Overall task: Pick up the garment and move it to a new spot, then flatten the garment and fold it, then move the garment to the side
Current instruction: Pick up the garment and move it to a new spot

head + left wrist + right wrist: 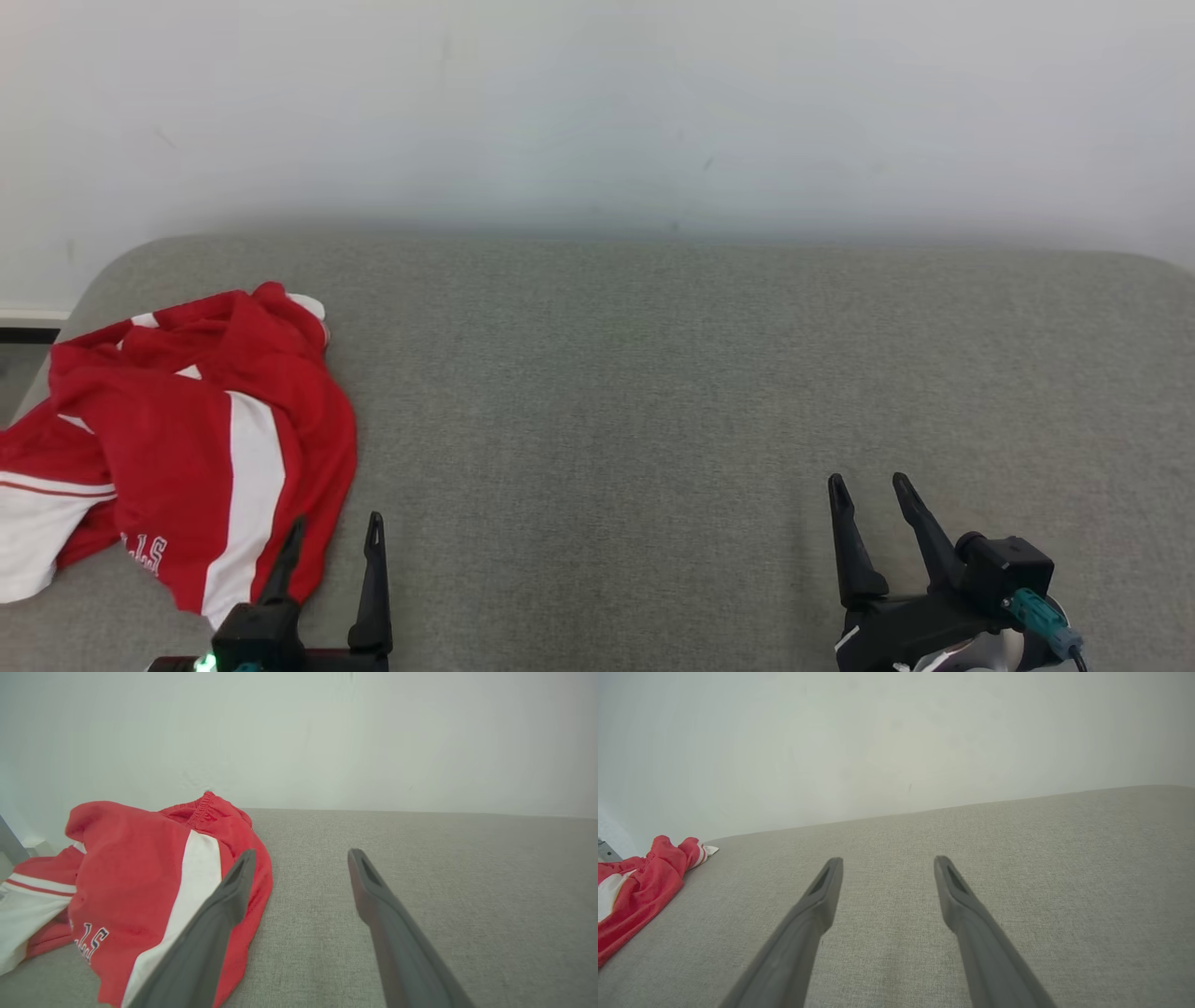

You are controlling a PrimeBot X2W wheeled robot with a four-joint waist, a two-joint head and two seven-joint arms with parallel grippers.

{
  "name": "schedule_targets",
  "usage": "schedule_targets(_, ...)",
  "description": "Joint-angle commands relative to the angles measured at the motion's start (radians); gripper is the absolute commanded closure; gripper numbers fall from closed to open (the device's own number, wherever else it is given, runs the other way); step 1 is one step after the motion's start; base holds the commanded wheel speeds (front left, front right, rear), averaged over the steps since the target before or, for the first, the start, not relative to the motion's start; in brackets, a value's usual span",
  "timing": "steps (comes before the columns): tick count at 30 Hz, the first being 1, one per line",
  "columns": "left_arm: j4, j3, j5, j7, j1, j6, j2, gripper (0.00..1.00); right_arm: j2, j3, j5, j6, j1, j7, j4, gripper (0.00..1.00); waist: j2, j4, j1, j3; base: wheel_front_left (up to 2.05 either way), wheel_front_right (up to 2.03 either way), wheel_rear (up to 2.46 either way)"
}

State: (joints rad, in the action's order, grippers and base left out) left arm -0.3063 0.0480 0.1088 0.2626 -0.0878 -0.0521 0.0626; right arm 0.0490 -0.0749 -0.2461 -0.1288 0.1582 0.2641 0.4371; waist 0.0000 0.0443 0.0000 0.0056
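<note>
Left gripper (337, 521), lower left: we note jaws spread wide, nothing held. Garment (187, 420): red with white panels, crumpled at left end of cushion (607, 392); its near edge lies behind gripper's left finger as we see it, contact we cannot tell. Cushion: grey, woven. Right gripper (869, 480), lower right: jaws apart, empty, well apart from garment.

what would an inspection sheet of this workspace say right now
surface: grey fabric cushion, bare across the middle and right
job's things: red and white garment crumpled at the left end, unfolded
clutter: nothing seen
grippers: left gripper open, one of its fingers over the garment's edge, contact unclear; right gripper open above bare fabric
cables: teal connector with a dark lead at the right wrist
surroundings: plain white wall behind
</note>
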Motion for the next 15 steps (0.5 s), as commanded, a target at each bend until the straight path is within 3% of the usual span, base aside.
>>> schedule_targets(1,0.0,-0.006,0.008,0.003,-0.015,0.001,-0.005,0.0,0.002,-0.002,-0.003,-0.004,-0.015,0.001,-0.006,0.0,0.0,0.026,0.0,0.0,0.0,0.0,0.0)
schedule_targets(15,0.004,-0.075,0.051,0.003,0.003,0.014,-0.007,0.0,0.002,-0.06,-0.049,-0.004,-0.016,0.0,-0.013,0.0,0.0,0.264,0.0,0.002,0.0,0.0,0.0)
